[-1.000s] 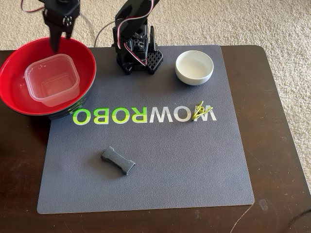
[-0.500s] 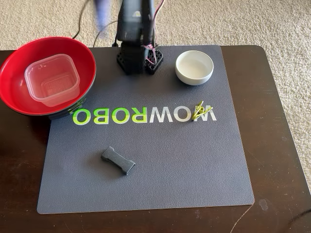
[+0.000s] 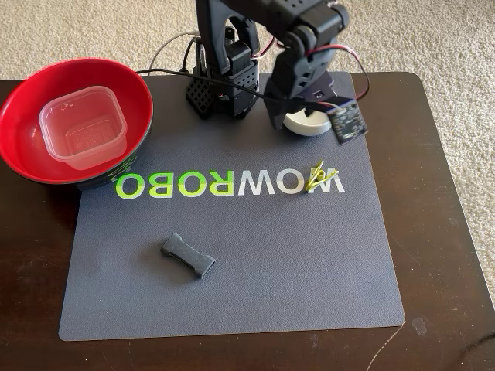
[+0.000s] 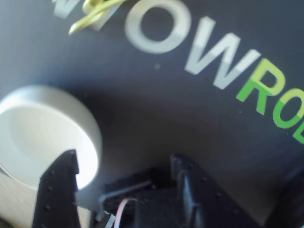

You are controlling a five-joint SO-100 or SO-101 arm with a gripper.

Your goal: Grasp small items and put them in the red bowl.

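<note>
The red bowl (image 3: 22, 116) stands at the table's left, with the clear square container (image 3: 83, 127) lying inside it. In the fixed view my arm (image 3: 298, 69) hangs over the small white bowl (image 3: 308, 125) and covers most of it. In the wrist view my gripper (image 4: 124, 159) is open above the mat. One finger (image 4: 59, 190) overlaps the white bowl (image 4: 42, 133) and the other finger (image 4: 190, 185) is off to its right. The yellow-green clip (image 3: 321, 178) lies on the mat's lettering and also shows as the yellow-green clip (image 4: 92, 14) in the wrist view. The black bone-shaped piece (image 3: 188, 256) lies lower left on the mat.
A dark grey mat (image 3: 271, 255) with green and white lettering covers most of the dark wooden table (image 3: 441, 232). The arm's base (image 3: 220, 89) stands at the mat's far edge. Beige carpet surrounds the table.
The arm has swung from above the red bowl at the left across to the right, and now hangs over the white bowl. The container stays in the red bowl.
</note>
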